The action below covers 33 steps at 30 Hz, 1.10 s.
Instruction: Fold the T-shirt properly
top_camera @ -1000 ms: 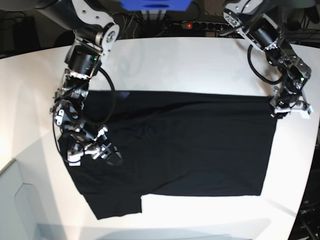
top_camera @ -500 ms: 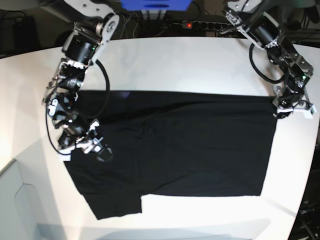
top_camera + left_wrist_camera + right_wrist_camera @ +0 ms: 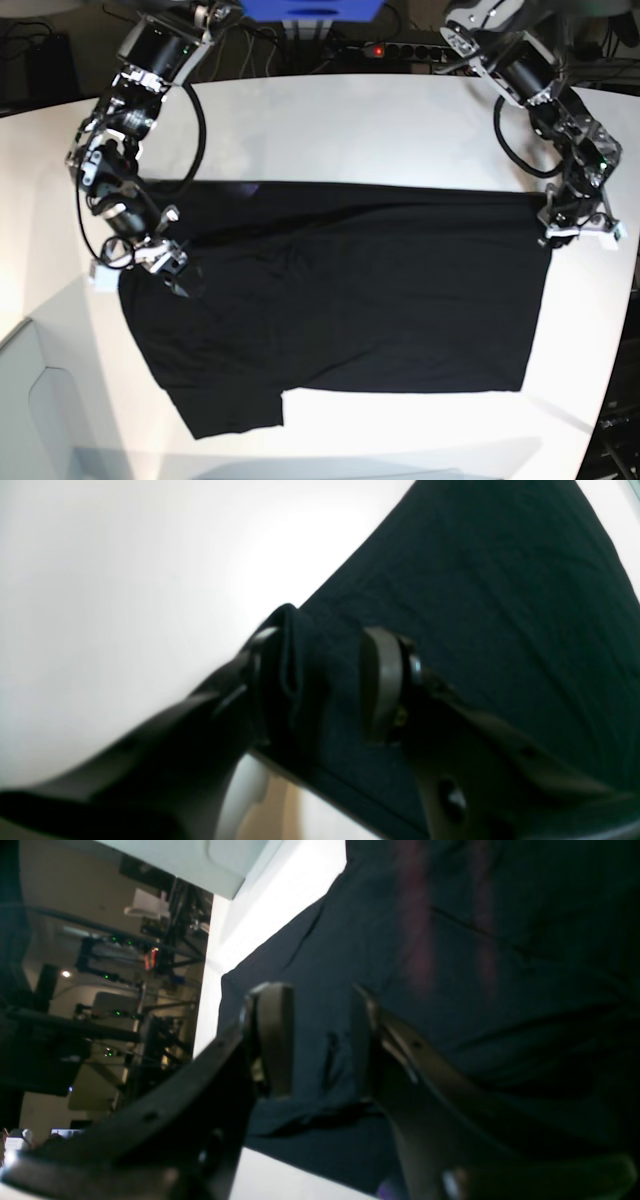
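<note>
Tabletop [image 3: 360, 130]: we see a wide white surface that carries everything; it is bare and bright at the far side and along the near edge.

T-shirt [image 3: 350, 300]: we see a large black T-shirt spread mostly flat across the middle of the tabletop, plain side up. Its far edge runs almost straight from side to side. At the near left of the base view a flap juts toward us below the rest of the hem. Soft wrinkles cross the cloth left of centre. In the right wrist view faint purple streaks show through the fabric.

Left arm [image 3: 540, 80]: we see it reach in from the far right of the base view and bend down to the shirt's far right corner.

Right arm [image 3: 130, 110]: we see it come down from the far left of the base view to the shirt's left edge.

Left claw [image 3: 320, 680]: we see its fingers part-way apart with a bunched fold of the shirt's corner between them, not yet pinched; the fold lies by one finger, with a gap to the other.

Right claw [image 3: 320, 1040]: we see its fingers set moderately apart, well above the dark fabric; cloth shows in the gap, but the pads do not grip it.
</note>
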Each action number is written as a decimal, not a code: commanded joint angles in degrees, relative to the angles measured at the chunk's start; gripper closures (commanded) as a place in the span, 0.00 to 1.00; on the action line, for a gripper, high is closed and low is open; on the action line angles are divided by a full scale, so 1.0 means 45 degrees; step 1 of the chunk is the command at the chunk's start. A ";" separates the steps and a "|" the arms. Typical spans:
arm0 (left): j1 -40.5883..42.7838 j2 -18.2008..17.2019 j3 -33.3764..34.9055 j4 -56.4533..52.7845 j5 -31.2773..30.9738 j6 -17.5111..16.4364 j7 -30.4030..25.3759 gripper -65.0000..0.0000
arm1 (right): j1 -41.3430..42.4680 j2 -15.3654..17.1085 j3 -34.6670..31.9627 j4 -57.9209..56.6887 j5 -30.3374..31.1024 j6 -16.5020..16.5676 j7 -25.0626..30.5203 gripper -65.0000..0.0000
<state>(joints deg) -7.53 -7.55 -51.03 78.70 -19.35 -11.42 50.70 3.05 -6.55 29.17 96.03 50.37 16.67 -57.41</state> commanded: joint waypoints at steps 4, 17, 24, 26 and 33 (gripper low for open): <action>-0.0290 -0.0031 0.0018 0.0202 -0.0143 -0.0051 -0.0160 0.76 | 0.0114 0.0019 -0.0025 0.0218 0.0304 0.0096 0.0166 0.69; -0.0290 0.0105 -0.0041 0.0202 -0.0143 -0.0012 -0.0218 1.00 | -0.0023 0.0019 -0.0045 0.0218 0.0304 0.0096 0.0166 0.69; -0.0368 0.0145 -0.0412 0.0202 -0.0261 -0.0012 -0.0257 1.00 | -0.0023 0.0019 -0.0045 0.0218 0.0304 0.0096 0.0166 0.69; -0.0661 0.0359 -0.1037 0.0202 -0.0495 0.0008 -0.0257 1.00 | -0.0043 0.0019 -0.0045 0.0218 0.0304 0.0096 0.0166 0.69; -0.1013 0.0457 -0.1701 0.0202 -0.0534 0.0008 -0.0218 1.00 | -0.0316 0.0019 -0.0045 0.0121 0.0304 0.0096 0.0166 0.69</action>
<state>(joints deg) -11.16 -4.73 -58.78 78.70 -20.86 -11.18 50.61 0.80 -6.55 29.08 95.83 50.30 16.67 -57.45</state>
